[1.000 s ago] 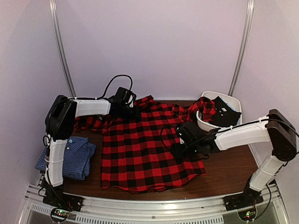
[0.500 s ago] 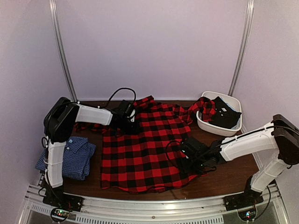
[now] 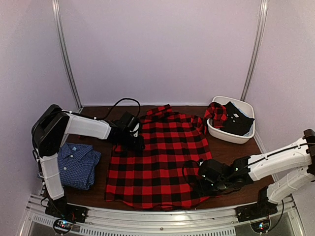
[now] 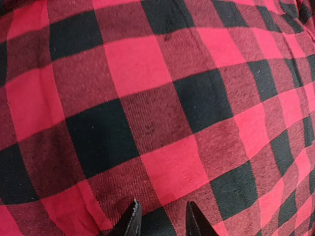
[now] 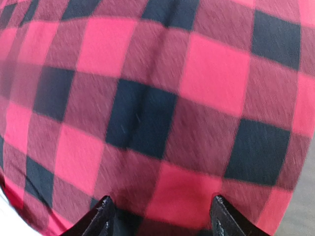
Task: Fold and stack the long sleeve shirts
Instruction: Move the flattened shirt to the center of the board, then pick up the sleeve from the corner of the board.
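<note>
The red-and-black plaid shirt [image 3: 157, 157] lies spread flat across the middle of the table. One sleeve trails into the white bin [image 3: 244, 138] at the back right. My left gripper [image 3: 134, 142] sits on the shirt's upper left edge, its jaws narrowly parted over flat plaid cloth [image 4: 162, 123]. At the lower right edge, my right gripper [image 3: 199, 181] rests low on the shirt. Its jaws stand wide apart [image 5: 160, 211] over flat cloth [image 5: 147, 113]. The blue check shirt [image 3: 78, 164] lies folded at the front left.
The bin also holds a black garment [image 3: 238, 120]. Bare brown tabletop [image 3: 236, 155] shows between the bin and my right arm. A metal rail [image 3: 147, 216] runs along the near edge, and pale walls close in the sides and back.
Both grippers have swept toward the near edge along the plaid shirt. Its left sleeve no longer shows beside the left arm, and the hem lies a little nearer the front. The right jaws widened slightly.
</note>
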